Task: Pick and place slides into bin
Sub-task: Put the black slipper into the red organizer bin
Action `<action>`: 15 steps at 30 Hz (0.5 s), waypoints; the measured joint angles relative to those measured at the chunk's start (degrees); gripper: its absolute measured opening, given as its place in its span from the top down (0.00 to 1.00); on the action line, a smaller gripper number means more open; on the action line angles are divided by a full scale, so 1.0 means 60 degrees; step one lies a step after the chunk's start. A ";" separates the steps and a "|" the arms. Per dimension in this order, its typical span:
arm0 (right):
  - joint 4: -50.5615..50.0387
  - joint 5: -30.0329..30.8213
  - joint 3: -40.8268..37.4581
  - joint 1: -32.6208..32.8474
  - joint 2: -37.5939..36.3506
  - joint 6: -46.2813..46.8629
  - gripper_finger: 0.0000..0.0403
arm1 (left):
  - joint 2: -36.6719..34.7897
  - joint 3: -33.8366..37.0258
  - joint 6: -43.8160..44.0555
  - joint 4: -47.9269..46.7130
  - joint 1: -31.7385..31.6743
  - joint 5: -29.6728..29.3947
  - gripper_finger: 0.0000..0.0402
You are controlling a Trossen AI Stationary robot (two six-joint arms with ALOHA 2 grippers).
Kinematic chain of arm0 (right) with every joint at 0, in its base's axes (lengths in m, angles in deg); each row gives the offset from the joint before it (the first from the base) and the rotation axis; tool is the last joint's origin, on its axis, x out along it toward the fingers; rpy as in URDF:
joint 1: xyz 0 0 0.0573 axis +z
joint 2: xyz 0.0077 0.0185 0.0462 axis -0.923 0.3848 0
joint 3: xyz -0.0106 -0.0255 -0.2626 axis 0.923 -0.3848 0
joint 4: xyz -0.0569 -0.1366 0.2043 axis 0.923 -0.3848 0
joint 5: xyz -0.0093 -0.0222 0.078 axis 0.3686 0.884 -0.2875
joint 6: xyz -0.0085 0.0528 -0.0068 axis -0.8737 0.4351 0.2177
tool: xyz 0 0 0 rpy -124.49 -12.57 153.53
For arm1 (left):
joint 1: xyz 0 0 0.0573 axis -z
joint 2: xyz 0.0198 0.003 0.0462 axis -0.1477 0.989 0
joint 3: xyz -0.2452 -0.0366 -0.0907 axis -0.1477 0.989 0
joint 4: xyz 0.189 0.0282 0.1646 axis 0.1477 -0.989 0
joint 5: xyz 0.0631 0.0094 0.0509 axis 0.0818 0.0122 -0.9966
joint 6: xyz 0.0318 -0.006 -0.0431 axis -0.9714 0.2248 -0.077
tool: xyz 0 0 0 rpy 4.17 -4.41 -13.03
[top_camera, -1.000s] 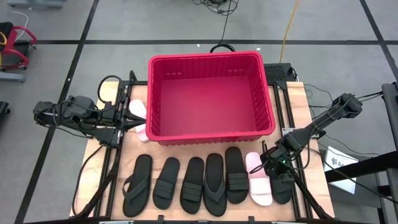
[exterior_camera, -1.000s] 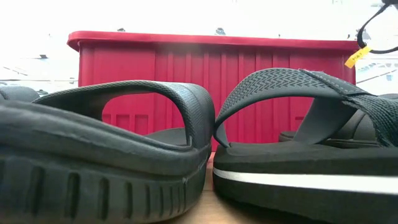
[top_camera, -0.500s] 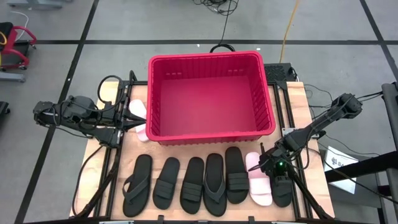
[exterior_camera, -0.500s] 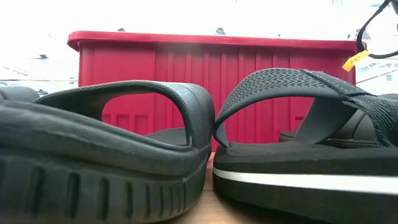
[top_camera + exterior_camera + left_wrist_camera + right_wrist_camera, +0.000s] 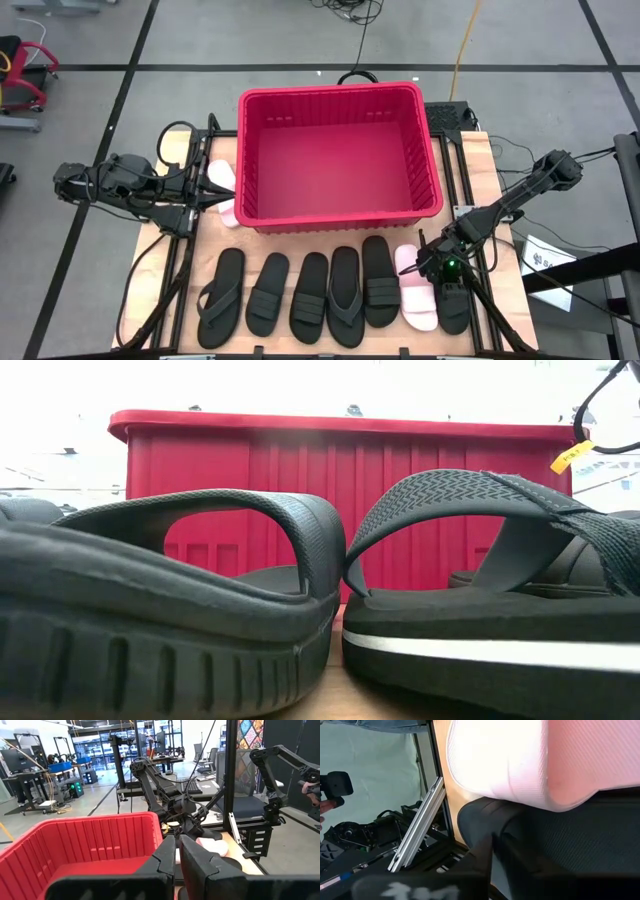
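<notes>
My right gripper (image 5: 432,266) is down at the right end of the slide row, low over the black slide (image 5: 453,300) at the far right edge of the counter (image 5: 505,200), just beside the pink-white slide (image 5: 414,290). In the right wrist view the fingers (image 5: 485,847) look pressed together, or nearly so, with the black slide's strap and toe end right under them and the pink slide (image 5: 530,760) filling the frame behind. Nothing is pinched yet. I judge this is the approach to the first pick.

To do it well I'd spread the fingers before dropping further, straddle the black slide's strap or side edge only, and keep clear of the pink one, since they touch. Then lift straight up high enough to clear the wall of the red bin (image 5: 340,155) before swinging over.

The bin sits at the far middle of the counter, with no slides in it. Five more black slides (image 5: 300,290) lie in a row on the near side. Another pink-white slide (image 5: 224,190) is left of the bin, by my left gripper (image 5: 222,190), which waits there with fingers (image 5: 165,860) together.

Versus a second ago, the right gripper has crept slightly nearer, toward the row's end. Since half a second ago there's almost no change. The left arm, bin and slides have not moved.
</notes>
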 joint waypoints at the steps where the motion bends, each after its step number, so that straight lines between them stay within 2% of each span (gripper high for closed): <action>1: 0.0008 -0.0006 0.0000 0.0000 0.0000 0.0041 0.97 | 0.0000 0.0000 -0.0061 0.0000 0.0000 0.0000 0.94; 7: 0.0005 -0.0006 0.0000 0.0000 0.0000 0.0102 0.99 | 0.0000 0.0000 -0.0200 -0.0001 0.0000 0.0000 0.94; 15: -0.0020 -0.0266 0.0207 0.0000 0.0000 0.1620 1.00 | 0.0002 0.0000 -0.0515 -0.0001 0.0000 0.0000 0.94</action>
